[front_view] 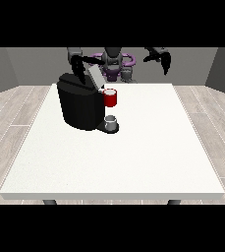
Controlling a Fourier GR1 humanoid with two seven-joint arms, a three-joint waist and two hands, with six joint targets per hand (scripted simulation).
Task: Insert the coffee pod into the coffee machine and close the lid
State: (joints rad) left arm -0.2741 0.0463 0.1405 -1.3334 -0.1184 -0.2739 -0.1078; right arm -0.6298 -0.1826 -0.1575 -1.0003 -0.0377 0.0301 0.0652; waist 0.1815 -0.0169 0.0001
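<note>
Grey thing (111, 121) below the machine (79, 102), apart from hands

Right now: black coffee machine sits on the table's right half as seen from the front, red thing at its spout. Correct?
Not quite. The front view shows the coffee machine on the left half of the white table. The red thing at the machine is as you say.
</note>
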